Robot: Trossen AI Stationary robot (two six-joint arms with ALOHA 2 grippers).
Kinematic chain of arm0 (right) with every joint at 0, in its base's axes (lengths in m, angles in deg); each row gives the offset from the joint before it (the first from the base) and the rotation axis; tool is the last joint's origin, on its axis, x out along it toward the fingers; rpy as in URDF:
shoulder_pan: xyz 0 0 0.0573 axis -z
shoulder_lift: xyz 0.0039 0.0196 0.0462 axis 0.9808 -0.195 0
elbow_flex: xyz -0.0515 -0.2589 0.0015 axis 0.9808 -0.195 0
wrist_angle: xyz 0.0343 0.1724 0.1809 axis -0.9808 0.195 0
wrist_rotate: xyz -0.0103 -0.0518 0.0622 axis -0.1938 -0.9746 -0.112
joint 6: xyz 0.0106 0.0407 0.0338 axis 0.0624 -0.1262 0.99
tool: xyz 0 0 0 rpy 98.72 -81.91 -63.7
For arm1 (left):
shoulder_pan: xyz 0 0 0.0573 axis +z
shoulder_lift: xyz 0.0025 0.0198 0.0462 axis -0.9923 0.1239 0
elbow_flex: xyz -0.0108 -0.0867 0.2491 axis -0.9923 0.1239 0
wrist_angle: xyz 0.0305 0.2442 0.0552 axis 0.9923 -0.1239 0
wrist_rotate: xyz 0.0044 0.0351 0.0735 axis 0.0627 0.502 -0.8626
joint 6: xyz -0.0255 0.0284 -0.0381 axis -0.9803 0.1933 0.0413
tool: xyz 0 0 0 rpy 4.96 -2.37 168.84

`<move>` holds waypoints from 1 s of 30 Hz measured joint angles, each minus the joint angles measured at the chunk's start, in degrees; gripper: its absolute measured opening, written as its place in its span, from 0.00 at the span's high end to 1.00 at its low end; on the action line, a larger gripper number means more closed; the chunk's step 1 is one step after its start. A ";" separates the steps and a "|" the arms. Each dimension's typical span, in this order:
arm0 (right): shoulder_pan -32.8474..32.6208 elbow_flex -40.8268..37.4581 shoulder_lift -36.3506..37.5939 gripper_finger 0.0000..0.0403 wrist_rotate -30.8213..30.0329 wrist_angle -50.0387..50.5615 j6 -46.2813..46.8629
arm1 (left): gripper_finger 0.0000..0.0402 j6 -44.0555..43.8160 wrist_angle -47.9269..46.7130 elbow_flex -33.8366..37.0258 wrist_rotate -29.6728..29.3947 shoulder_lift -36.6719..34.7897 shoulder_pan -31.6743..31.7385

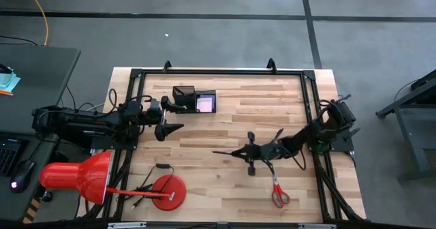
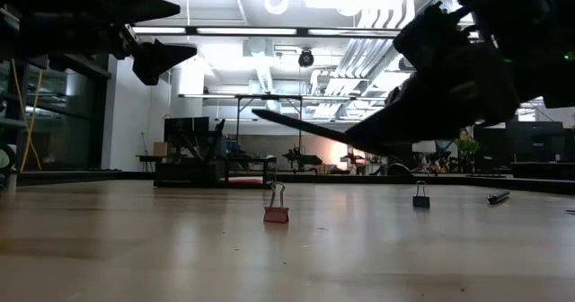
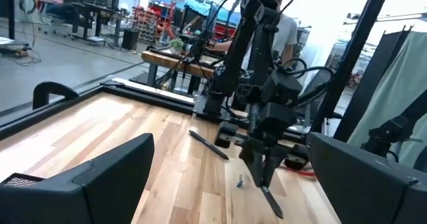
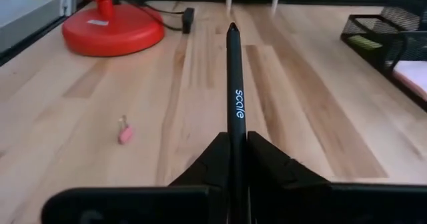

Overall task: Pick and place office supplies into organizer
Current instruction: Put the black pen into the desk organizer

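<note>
Pale wood desk (image 1: 204, 140) carries the pick step near its middle, where the right gripper (image 4: 235, 159) pinches a black pen (image 4: 233, 84) that next must travel to the organizer (image 1: 195, 99) beside the spread, waiting left gripper (image 1: 170, 129).

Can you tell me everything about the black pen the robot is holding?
The pen is slim and black, smooth like plastic, with the word "scale" printed in pale letters on its barrel. The right gripper is shut on one end, so the rest sticks straight out ahead, lifted off the wooden table and nearly level. Only the gripper's fingers touch it.
</note>
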 joint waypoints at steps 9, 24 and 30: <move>1.89 2.21 0.01 0.94 3.06 0.39 -1.61 | 0.05 -4.27 -4.08 -0.26 1.27 1.04 0.00; 5.72 15.26 0.01 0.92 -1.56 15.51 -1.49 | 0.05 -4.85 -3.93 -8.03 8.75 20.35 -0.07; 7.94 18.85 0.03 0.94 -2.80 22.21 -1.47 | 0.05 -5.11 -4.04 -11.98 10.38 28.51 -2.77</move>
